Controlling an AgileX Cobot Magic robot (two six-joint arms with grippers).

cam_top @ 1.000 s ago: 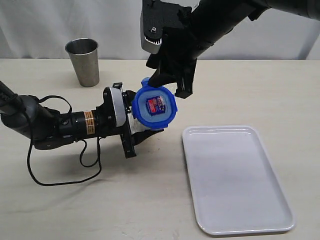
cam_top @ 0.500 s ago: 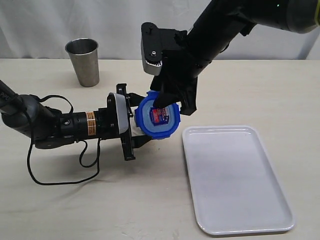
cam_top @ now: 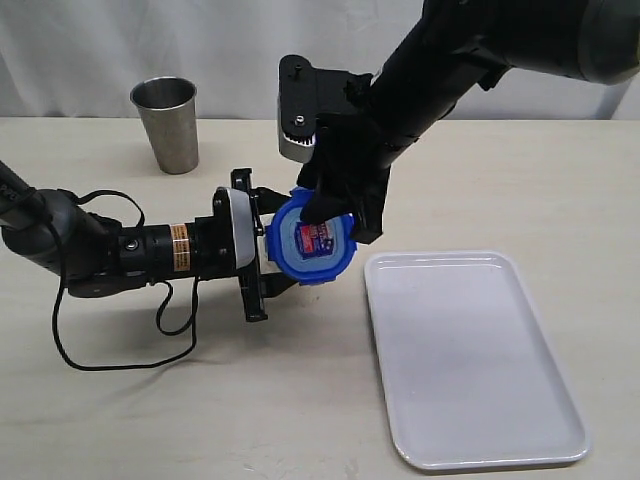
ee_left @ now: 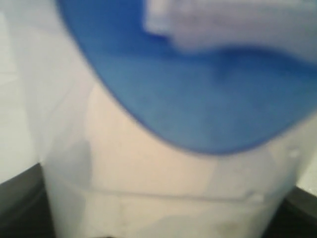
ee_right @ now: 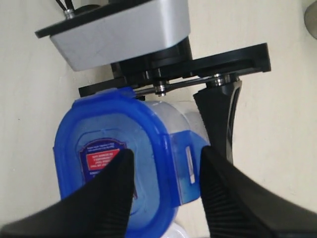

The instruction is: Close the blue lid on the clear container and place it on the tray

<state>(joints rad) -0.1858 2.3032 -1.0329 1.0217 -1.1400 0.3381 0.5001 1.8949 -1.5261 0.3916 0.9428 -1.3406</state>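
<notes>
- Beige desk (cam_top: 130,400) up front bears the tray (cam_top: 480,462), bare, just beside the right pincer (ee_right: 168,153).
- Clenched sideways in the left pincer (cam_top: 268,250) is the clear container (ee_right: 185,124), the blue lid (cam_top: 312,240) seated on its mouth.
- That right pincer, above the lid a second ago, has dropped to straddle its edge; pinching or not, I cannot tell.
- Snapping the flaps (ee_right: 190,171) seems underway.

Blurry blue lid (ee_left: 198,99) and clear container (ee_left: 163,193)

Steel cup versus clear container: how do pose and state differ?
The shiny steel cup stands upright, untouched; the clear plastic container lies sideways between jaws. The cup's mouth is open; the container's carries the bright-blue plastic lid. Both are off the white plastic tray.
</notes>
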